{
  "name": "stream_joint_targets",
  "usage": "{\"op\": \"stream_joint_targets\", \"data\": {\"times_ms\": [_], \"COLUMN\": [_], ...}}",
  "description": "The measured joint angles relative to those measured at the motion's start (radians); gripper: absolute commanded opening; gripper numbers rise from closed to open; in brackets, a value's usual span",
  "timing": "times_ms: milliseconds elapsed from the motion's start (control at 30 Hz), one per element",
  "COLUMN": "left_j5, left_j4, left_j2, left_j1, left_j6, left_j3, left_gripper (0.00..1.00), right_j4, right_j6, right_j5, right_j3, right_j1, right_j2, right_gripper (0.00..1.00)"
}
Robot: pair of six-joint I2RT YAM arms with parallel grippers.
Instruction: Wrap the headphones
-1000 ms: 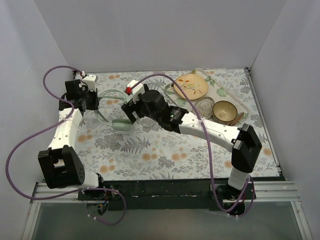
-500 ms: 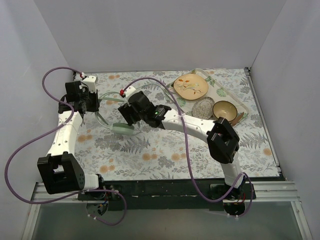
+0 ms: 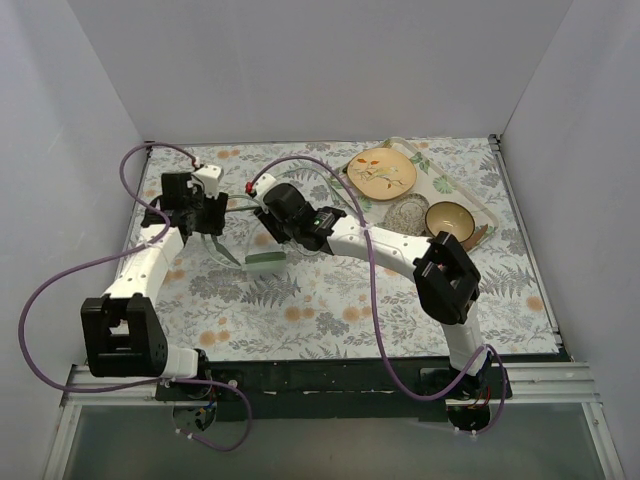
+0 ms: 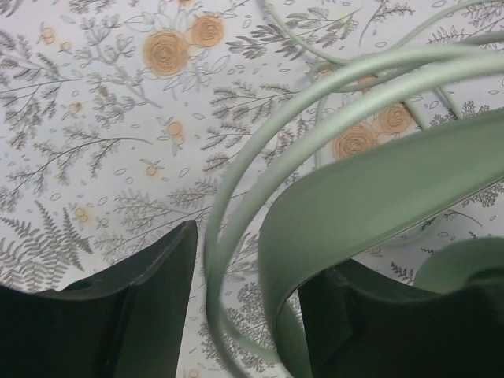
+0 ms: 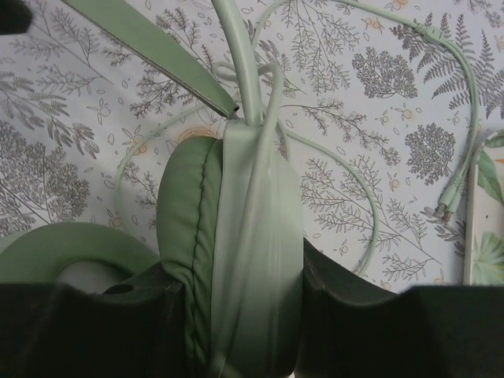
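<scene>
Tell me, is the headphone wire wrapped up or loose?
Loose. The right wrist view shows the cable lying in open loops on the tablecloth, its plug end far from the ear cup.

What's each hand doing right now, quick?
Left hand: fingers straddle the headband; they are opening, not clamped.
Right hand: closed on the ear cup.

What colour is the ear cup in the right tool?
Ear cup: pale mint green, clearest in right wrist view.
</scene>
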Motion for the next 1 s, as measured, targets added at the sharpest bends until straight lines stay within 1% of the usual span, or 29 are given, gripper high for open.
{"op": "stream_joint_targets", "data": {"times_ms": [133, 233, 267, 333, 367, 400, 500, 533, 567, 600, 633, 667, 700, 767, 800, 900, 1000], "left_j5": [-0.142, -0.226, -0.246, -0.27, -0.275, -0.278, -0.288, -0.282, -0.274, -0.268, -0.265, -0.259, -0.251, -0.23, -0.22, -0.19, -0.152], "left_j4": [0.056, 0.084, 0.093, 0.098, 0.098, 0.097, 0.083, 0.078, 0.071, 0.067, 0.062, 0.056, 0.049, 0.037, 0.03, 0.002, -0.032], "left_j2": [0.032, 0.046, 0.048, 0.051, 0.053, 0.055, 0.055, 0.055, 0.055, 0.055, 0.055, 0.055, 0.055, 0.055, 0.055, 0.055, 0.058], "left_j1": [-0.101, -0.124, -0.126, -0.128, -0.131, -0.135, -0.137, -0.137, -0.14, -0.142, -0.142, -0.14, -0.138, -0.135, -0.134, -0.134, -0.134], "left_j6": [0.051, 0.08, 0.087, 0.097, 0.1, 0.105, 0.123, 0.128, 0.134, 0.135, 0.133, 0.131, 0.128, 0.121, 0.119, 0.105, 0.086], "left_j3": [-0.026, -0.027, -0.027, -0.026, -0.026, -0.026, -0.026, -0.026, -0.026, -0.026, -0.026, -0.026, -0.026, -0.026, -0.026, -0.024, -0.002], "left_gripper": [0.52, 0.49, 0.42, 0.32, 0.21, 0.14, 0.0, 0.0, 0.0, 0.0, 0.0, 0.0, 0.0, 0.0, 0.0, 0.0, 0.0], "right_j4": [-0.022, -0.026, -0.025, -0.025, -0.024, -0.023, -0.027, -0.024, -0.022, -0.023, -0.024, -0.026, -0.028, -0.03, -0.029, -0.011, 0.014], "right_j6": [-0.061, -0.092, -0.101, -0.113, -0.117, -0.119, -0.125, -0.13, -0.133, -0.138, -0.142, -0.148, -0.151, -0.158, -0.167, -0.195, -0.214], "right_j5": [-0.031, -0.048, -0.054, -0.061, -0.065, -0.067, -0.068, -0.07, -0.072, -0.079, -0.087, -0.095, -0.103, -0.138, -0.164, -0.236, -0.305], "right_j3": [-0.003, -0.003, -0.002, -0.002, -0.002, -0.002, -0.002, -0.002, -0.002, -0.002, -0.002, -0.002, -0.002, -0.003, -0.004, -0.039, -0.089], "right_j1": [0.0, -0.003, -0.003, -0.001, 0.0, 0.0, -0.003, -0.006, -0.01, -0.014, -0.016, -0.017, -0.017, -0.018, -0.018, -0.011, -0.008], "right_j2": [0.0, 0.0, 0.0, 0.0, 0.0, 0.0, 0.0, 0.0, 0.0, 0.0, 0.0, 0.0, -0.001, -0.007, -0.016, -0.082, -0.184], "right_gripper": [0.01, 0.01, 0.01, 0.01, 0.01, 0.01, 0.01, 0.07, 0.15, 0.37, 0.49, 0.58, 0.77, 0.93, 0.99, 0.99, 0.99]}}
